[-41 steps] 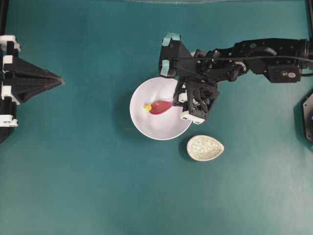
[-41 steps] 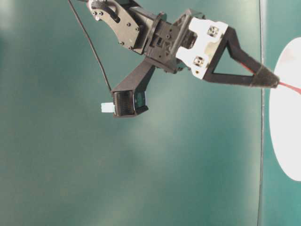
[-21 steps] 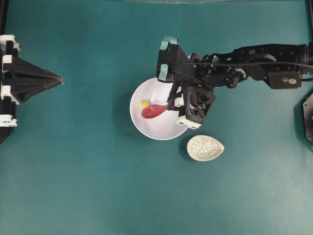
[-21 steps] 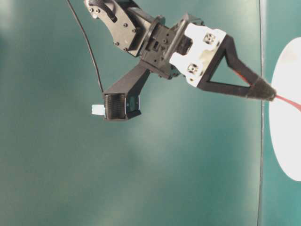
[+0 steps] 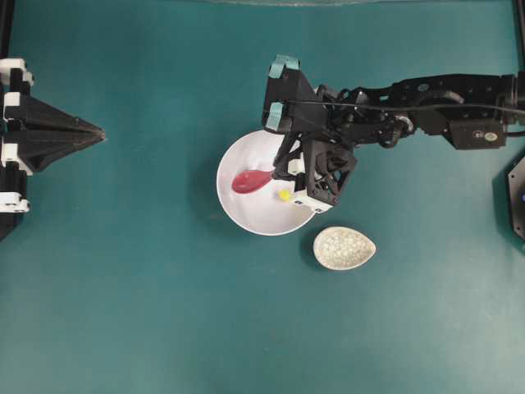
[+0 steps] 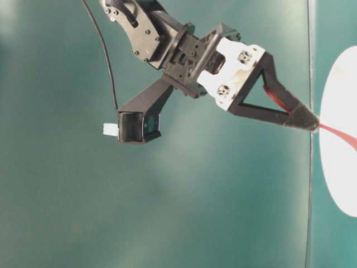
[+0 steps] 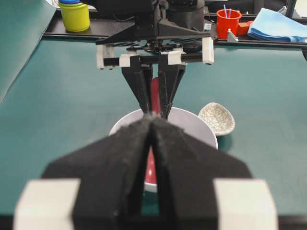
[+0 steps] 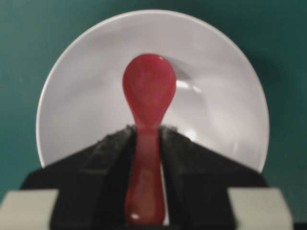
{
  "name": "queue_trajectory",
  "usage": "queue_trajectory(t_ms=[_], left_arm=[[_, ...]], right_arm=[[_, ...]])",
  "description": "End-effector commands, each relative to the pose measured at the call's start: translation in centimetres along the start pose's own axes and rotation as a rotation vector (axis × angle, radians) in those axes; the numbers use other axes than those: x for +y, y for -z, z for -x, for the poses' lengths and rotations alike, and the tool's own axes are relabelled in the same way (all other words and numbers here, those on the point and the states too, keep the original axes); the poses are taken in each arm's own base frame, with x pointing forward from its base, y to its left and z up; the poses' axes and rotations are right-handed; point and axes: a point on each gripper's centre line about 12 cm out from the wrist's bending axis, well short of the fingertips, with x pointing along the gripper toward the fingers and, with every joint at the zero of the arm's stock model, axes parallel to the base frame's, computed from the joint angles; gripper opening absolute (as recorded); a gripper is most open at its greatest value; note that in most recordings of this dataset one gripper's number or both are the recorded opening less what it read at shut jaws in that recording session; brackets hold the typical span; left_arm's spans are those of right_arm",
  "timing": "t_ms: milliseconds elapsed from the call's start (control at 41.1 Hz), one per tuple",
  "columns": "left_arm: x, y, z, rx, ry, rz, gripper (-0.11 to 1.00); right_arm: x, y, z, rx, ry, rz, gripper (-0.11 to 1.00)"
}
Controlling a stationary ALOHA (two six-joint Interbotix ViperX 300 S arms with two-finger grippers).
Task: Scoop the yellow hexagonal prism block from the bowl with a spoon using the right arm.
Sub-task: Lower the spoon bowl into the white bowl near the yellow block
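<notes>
The right hand [image 8: 147, 139] pinches the red spoon [image 5: 250, 180] by its handle, scoop over the white bowl [image 5: 246, 215] mid-counter. The yellow block [image 5: 284, 195] lies in the bowl beside the spoon's handle, outside the scoop. The left hand [image 7: 152, 125], near the counter's left edge, is pressed together.

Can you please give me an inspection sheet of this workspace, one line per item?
Surface: teal table, bare where seen.
Job's things: white bowl; red spoon over it, scoop empty; yellow block in bowl beside the handle.
Clutter: speckled spoon rest beside bowl.
Grippers: right gripper shut on spoon; left gripper shut, parked apart.
Cables: black cable along right arm.
Surroundings: yellow cup, orange cup, blue cloth behind the table.
</notes>
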Motion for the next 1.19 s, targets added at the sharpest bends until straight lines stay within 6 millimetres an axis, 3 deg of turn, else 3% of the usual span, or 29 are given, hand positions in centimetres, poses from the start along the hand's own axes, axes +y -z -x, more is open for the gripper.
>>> queue_trajectory(t_ms=[0, 413, 899, 1167], left_arm=[[0.0, -0.6, -0.1, -0.018, 0.0, 0.0, 0.05], [0.0, -0.5, -0.1, -0.017, 0.0, 0.0, 0.05], [0.0, -0.6, -0.1, -0.018, 0.002, 0.0, 0.05], [0.0, -0.6, -0.1, -0.018, 0.0, 0.0, 0.05]], right_arm=[[0.6, -1.3, 2.0, -0.06, -0.009, 0.013, 0.25], [1.6, -0.6, 5.2, 0.019, -0.058, 0.025, 0.25], [1.0, 1.2, 9.4, 0.041, -0.045, -0.012, 0.25], [0.9, 1.6, 10.3, 0.083, -0.026, -0.038, 0.25]])
